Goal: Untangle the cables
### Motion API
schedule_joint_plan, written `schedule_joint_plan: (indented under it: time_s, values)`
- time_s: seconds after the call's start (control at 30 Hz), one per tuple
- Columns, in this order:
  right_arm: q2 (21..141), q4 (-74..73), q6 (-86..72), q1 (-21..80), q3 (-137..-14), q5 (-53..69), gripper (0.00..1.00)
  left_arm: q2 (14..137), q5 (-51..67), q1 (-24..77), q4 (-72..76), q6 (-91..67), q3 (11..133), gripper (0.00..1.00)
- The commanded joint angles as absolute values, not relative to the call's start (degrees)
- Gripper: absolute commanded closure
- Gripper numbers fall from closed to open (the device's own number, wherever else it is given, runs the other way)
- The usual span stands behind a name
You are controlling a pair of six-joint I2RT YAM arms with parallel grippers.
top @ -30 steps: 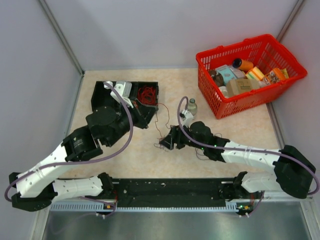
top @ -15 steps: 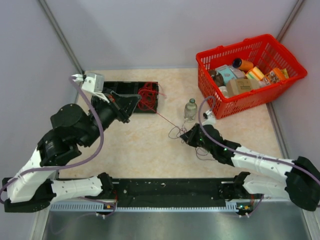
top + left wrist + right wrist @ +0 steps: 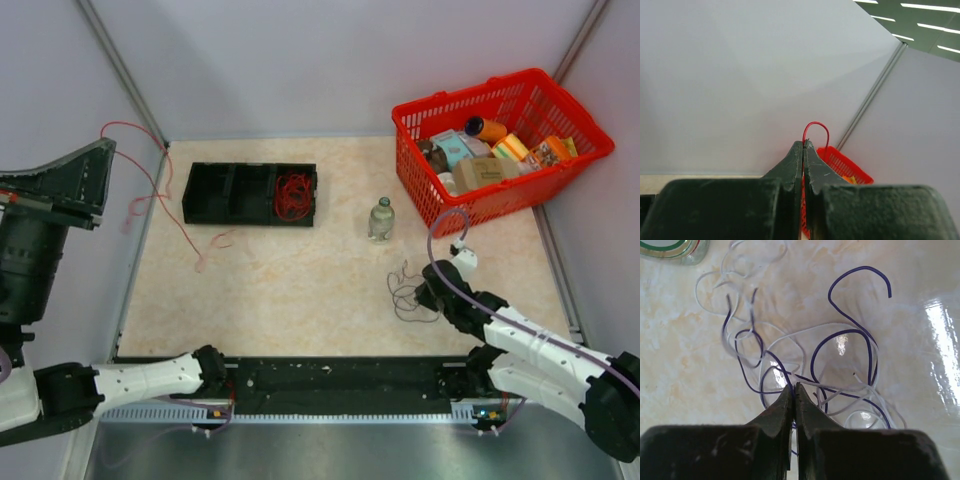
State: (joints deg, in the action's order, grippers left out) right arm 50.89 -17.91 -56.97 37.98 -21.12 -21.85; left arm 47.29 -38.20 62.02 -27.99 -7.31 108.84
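My left gripper (image 3: 108, 143) is raised high at the far left and is shut on a red cable (image 3: 200, 258), which hangs from it down to the table. In the left wrist view the red cable (image 3: 816, 124) loops out above the closed tips (image 3: 804, 145). A second red bunch (image 3: 293, 194) lies in the black tray (image 3: 215, 193). My right gripper (image 3: 428, 296) rests low at a loose tangle of white and dark blue cables (image 3: 404, 294). Its tips (image 3: 794, 386) are shut on the dark blue cable (image 3: 850, 331), with white cable (image 3: 790, 333) looped around it.
A small glass bottle (image 3: 380, 218) stands just beyond the tangle, and its base shows in the right wrist view (image 3: 675, 250). A red basket (image 3: 440, 215) full of packages sits at the back right. Grey walls close the table on three sides.
My left arm swung up and to the left, drawing the red cable out of the tangle. The right gripper shut and moved right and lower with the white and blue cables.
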Motion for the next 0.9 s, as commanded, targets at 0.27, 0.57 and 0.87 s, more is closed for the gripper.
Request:
schedule_joint_plan:
  time_s: [0.27,0.57,0.87]
  values:
    - [42.46,-15.91,-41.77,37.18,-22.15,-18.37,0.97,48.69,-40.34,61.88,-30.66,-14.66,90.29,1.0]
    - [42.63,-16.87,-38.67,37.18,-23.12,-16.7,0.96,51.51,-43.51,61.61,-37.63,-28.29,69.2,1.0]
    - [36.83,-22.24,-39.02,37.09,-22.15,-25.31,0.95,54.84,-35.79,60.91,-34.64,-36.74,52.66,1.0]
